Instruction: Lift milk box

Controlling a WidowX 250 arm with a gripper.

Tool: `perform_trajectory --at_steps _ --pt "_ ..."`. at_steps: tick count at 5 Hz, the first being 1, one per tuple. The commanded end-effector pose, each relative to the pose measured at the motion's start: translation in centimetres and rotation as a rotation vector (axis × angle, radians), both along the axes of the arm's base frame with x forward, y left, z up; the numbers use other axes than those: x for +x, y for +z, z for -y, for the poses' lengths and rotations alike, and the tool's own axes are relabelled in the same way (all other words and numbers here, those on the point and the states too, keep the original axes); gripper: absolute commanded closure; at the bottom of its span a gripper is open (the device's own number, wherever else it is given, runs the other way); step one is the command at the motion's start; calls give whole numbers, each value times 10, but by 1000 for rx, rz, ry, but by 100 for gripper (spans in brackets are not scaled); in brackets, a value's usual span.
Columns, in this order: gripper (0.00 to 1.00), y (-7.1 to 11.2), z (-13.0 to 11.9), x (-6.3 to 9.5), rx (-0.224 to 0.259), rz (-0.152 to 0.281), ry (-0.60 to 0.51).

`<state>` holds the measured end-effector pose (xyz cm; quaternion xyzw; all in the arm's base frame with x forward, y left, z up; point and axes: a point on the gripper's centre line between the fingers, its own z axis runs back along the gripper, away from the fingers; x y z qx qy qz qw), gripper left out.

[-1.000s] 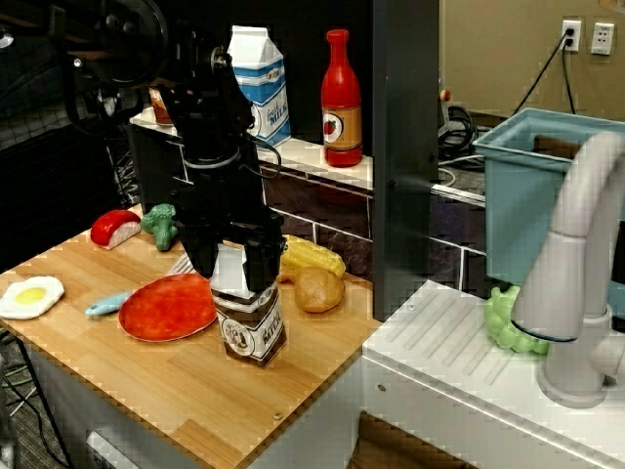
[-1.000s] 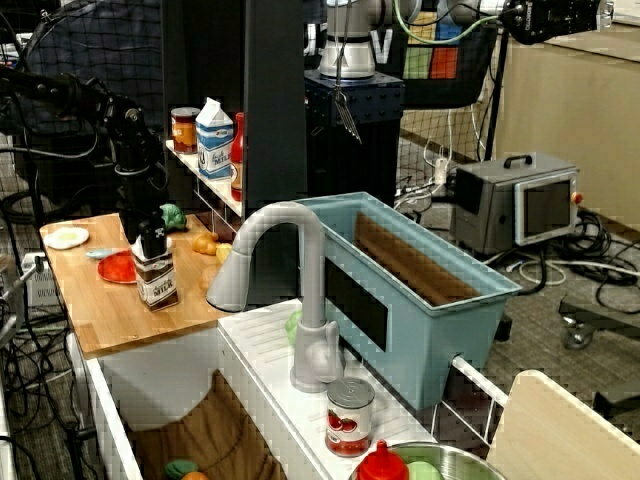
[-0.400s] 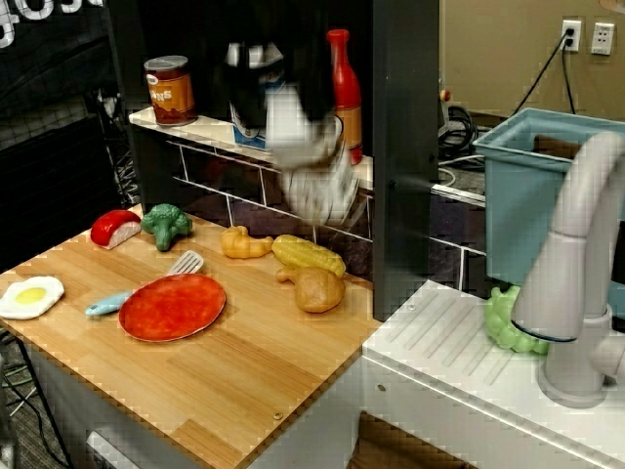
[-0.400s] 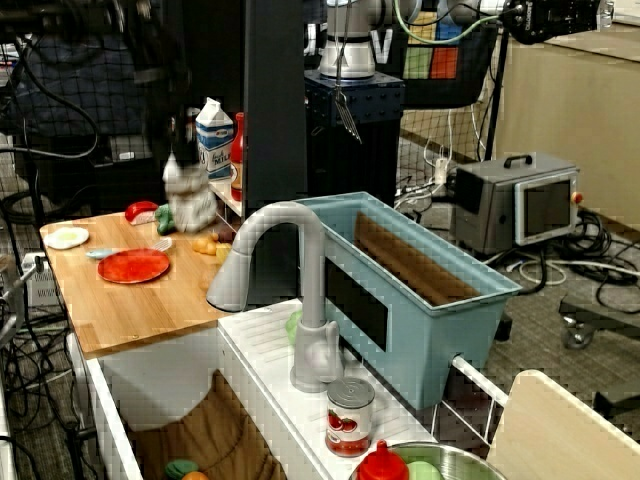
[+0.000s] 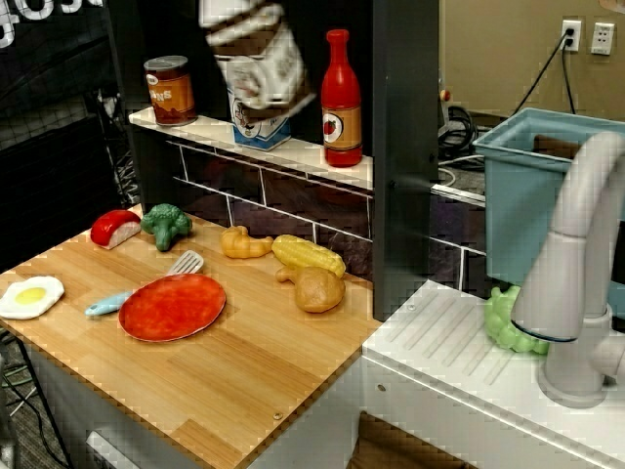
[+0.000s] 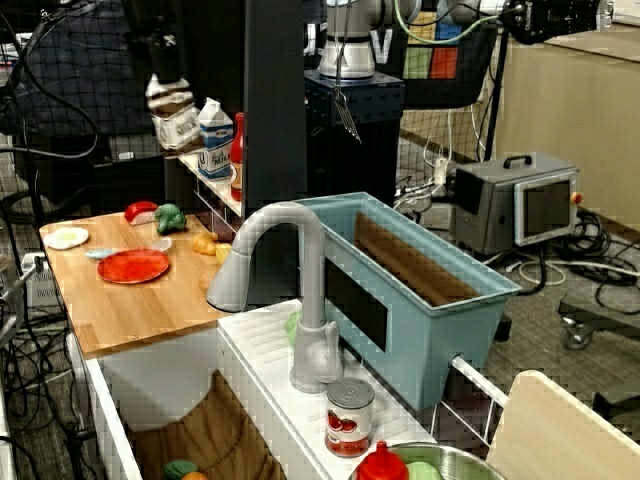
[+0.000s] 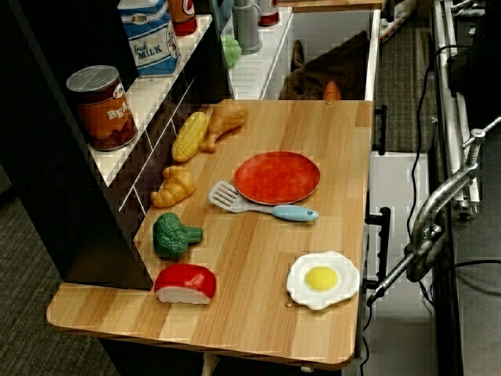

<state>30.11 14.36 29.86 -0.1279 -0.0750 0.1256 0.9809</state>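
The milk box [image 5: 259,63], brown-and-white striped with a round logo, hangs tilted in the air high above the wooden counter [image 5: 254,381]. It sits in front of the shelf's top edge. From the side, the milk box [image 6: 172,112] dangles under the dark arm, with my gripper [image 6: 163,72] shut on its white peaked top. In the front view the gripper is cut off by the upper edge. The overhead view shows neither the box nor the gripper.
On the shelf stand a blue-and-white carton [image 5: 259,132], a red bottle [image 5: 341,98] and a can [image 5: 169,90]. The counter holds a red plate [image 5: 172,306], spatula [image 5: 181,264], corn [image 5: 311,256], broccoli [image 5: 164,225] and fried egg [image 5: 29,295]. A faucet [image 5: 576,264] and blue bin [image 5: 527,195] stand right.
The milk box stood on the counter by the red plate with the gripper around its top. It has since risen quickly, now hanging at shelf-top height and tilted.
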Motion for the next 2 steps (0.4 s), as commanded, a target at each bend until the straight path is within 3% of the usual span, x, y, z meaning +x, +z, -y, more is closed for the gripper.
perform_trajectory --at_steps 1,2 --pt "100 41 -5 -25 -46 100 -70" --pt "100 52 1 -32 -70 129 -92"
